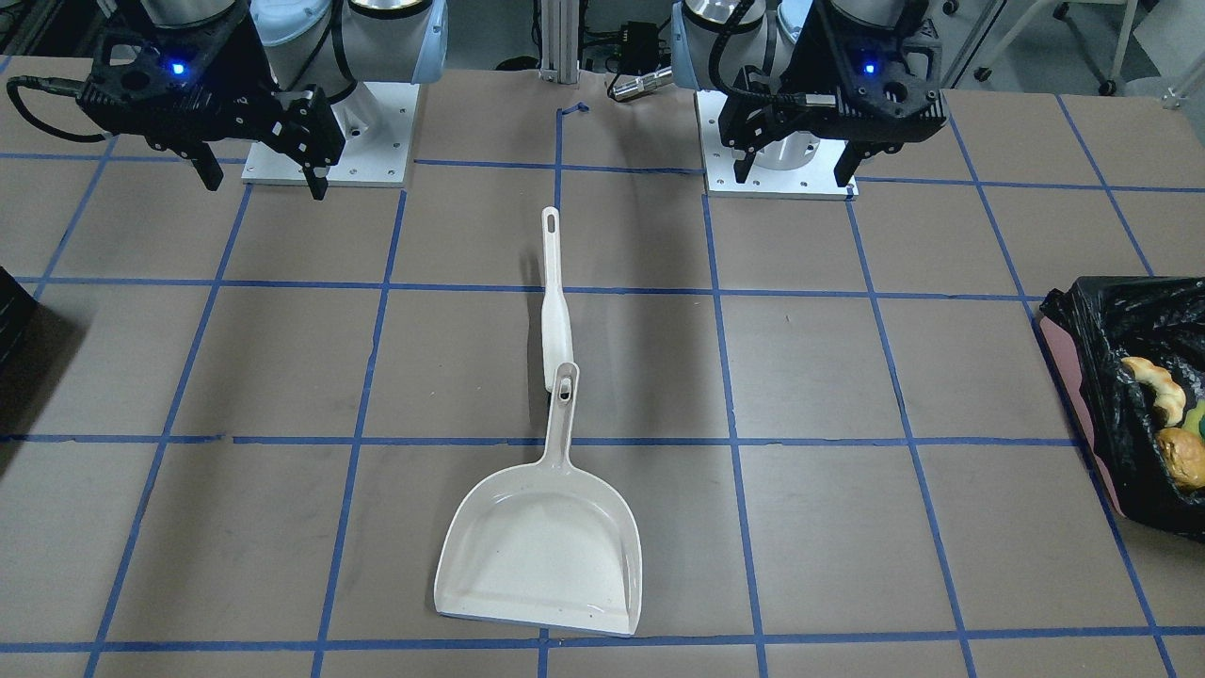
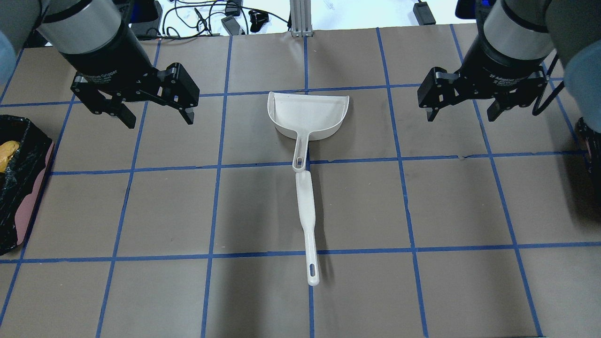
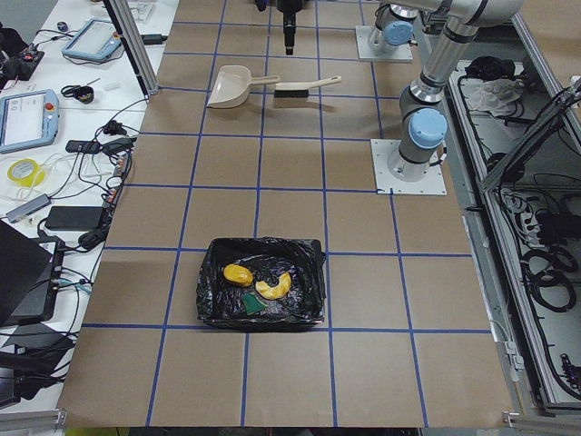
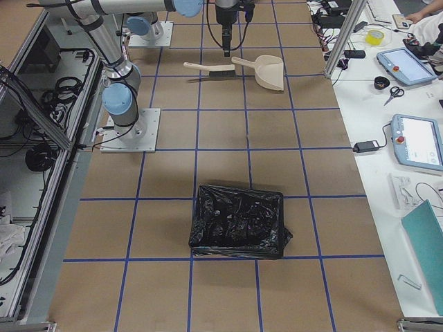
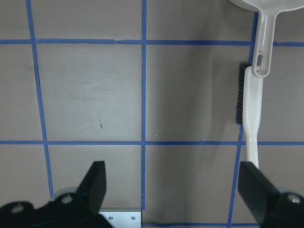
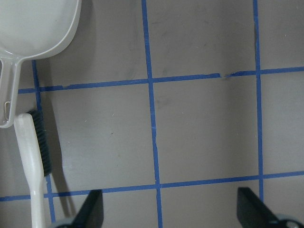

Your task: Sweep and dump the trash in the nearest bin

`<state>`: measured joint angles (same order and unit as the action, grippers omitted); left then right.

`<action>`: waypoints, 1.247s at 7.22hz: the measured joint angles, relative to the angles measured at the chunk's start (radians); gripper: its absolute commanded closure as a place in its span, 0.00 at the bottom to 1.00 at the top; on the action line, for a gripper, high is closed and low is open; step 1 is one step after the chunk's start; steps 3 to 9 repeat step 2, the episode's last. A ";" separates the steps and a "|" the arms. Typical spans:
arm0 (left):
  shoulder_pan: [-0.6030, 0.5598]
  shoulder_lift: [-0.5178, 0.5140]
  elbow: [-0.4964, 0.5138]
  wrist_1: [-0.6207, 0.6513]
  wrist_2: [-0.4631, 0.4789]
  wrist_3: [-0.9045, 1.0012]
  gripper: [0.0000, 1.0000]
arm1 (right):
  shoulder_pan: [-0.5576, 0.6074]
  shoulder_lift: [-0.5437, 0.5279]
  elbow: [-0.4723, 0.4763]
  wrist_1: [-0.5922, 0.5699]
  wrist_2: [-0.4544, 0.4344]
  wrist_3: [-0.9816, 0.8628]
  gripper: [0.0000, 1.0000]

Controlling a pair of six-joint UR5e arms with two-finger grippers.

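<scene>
Trash (image 2: 7, 155) lies in the bin (image 2: 40, 183), to the left of your left end effector (image 2: 158, 119), which hangs fingers apart and empty like the right end effector (image 2: 462, 114).

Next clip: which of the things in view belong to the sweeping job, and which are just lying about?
Job:
- dustpan
- brush
- bin on the robot's left
- trash already inside it: orange lump, yellow curved piece, green wedge

Lying about:
- second black-lined bin on the robot's right
- tablet
- tape roll
- scissors
</scene>
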<state>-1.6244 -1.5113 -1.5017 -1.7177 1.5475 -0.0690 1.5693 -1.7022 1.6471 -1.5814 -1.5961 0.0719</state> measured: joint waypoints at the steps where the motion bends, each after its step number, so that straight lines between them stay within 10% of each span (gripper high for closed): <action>1: 0.000 0.000 0.000 0.001 0.000 0.000 0.00 | 0.000 0.000 -0.001 0.000 0.002 0.003 0.00; 9: 0.000 0.000 -0.001 0.001 0.000 0.000 0.00 | 0.000 0.001 -0.001 -0.001 0.001 0.004 0.00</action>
